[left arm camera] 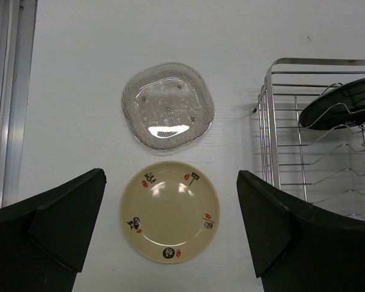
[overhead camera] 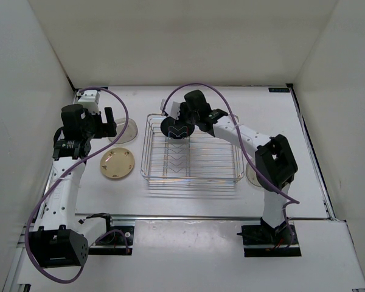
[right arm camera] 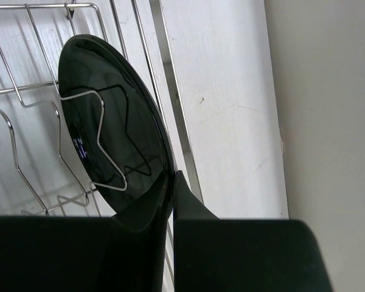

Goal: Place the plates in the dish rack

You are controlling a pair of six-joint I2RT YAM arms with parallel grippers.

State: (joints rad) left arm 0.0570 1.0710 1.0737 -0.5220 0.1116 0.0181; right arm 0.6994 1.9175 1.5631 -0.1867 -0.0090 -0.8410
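1. Starting with the top view, the dish rack (overhead camera: 147, 149) is seen at the middle of the worktop (overhead camera: 201, 201). The right gripper (overhead camera: 177, 121) is extended over the rack's far left corner and is closed on the black plate (overhead camera: 173, 129), which is held on edge at the far end of the zigzag dividers (overhead camera: 177, 161). The left gripper (overhead camera: 109, 125) is held above the worktop left of the rack, jaws spread. The cream plate (overhead camera: 117, 164) is laid flat left of the rack, with a clear plate (overhead camera: 129, 131) just beyond it. A second clear plate (overhead camera: 250, 173) is partly hidden by the right arm, at the rack's right side.

2. From the left wrist, the fingers (left arm camera: 61, 225) are seen wide apart with nothing held. The cream plate is framed between them, and the clear plate is set just beyond it, not touching. The rack's corner is shown at the right, the black plate tilted inside.

3. From the right wrist, the black plate's rim is pinched between the fingertips (right arm camera: 194, 210). Its face is crossed by a divider wire.
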